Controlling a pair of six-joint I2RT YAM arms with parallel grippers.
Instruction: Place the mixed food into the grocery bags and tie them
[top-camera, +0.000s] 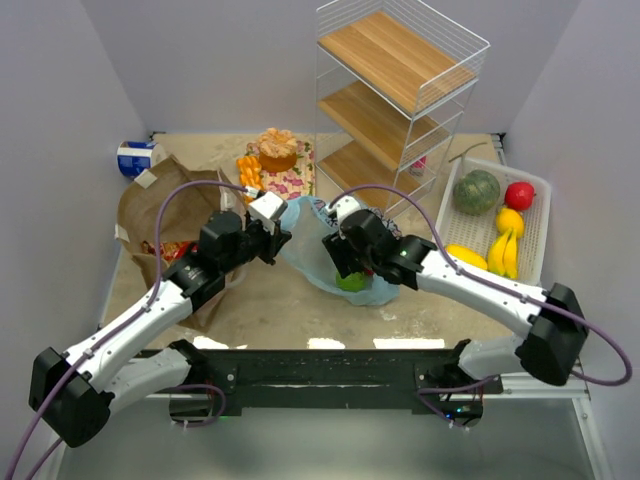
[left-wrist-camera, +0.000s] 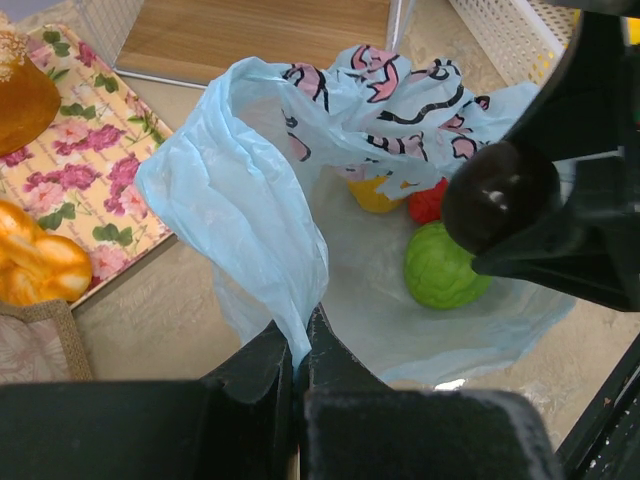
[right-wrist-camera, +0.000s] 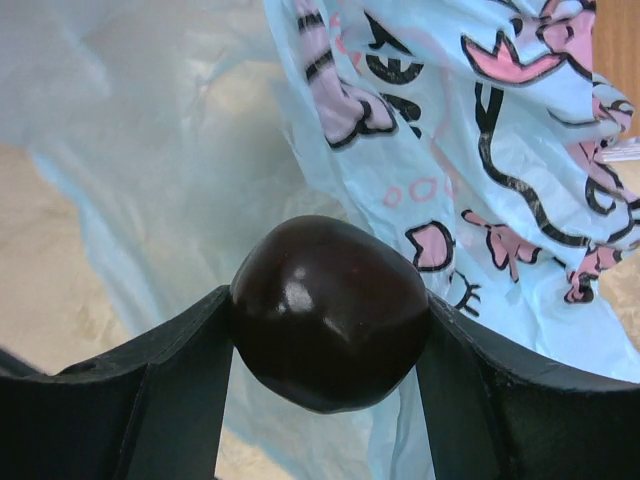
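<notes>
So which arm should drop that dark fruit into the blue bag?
Probably the right arm: the right fingers hold the dark fruit above the open blue bag, while the left fingers pinch the bag's edge.

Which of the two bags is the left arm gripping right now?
The light-blue plastic bag: left fingers pinch its rim; the brown paper bag is not gripped.

We see both arms converging on the light-blue bag (top-camera: 303, 240) at the centre of the table (top-camera: 270, 305). The left gripper (top-camera: 280, 240) meets the bag's left edge. The right gripper (top-camera: 340, 265) hangs over its mouth, just above a green item (top-camera: 352, 283) inside. At left lies the brown paper bag (top-camera: 150, 205) with red snack packets (top-camera: 165, 248), and a blue-and-white can (top-camera: 135, 158) sits beyond it. At right, the white basket (top-camera: 535, 238) holds a green squash (top-camera: 477, 190), a red fruit (top-camera: 519, 195) and yellow fruit (top-camera: 505, 248).
</notes>
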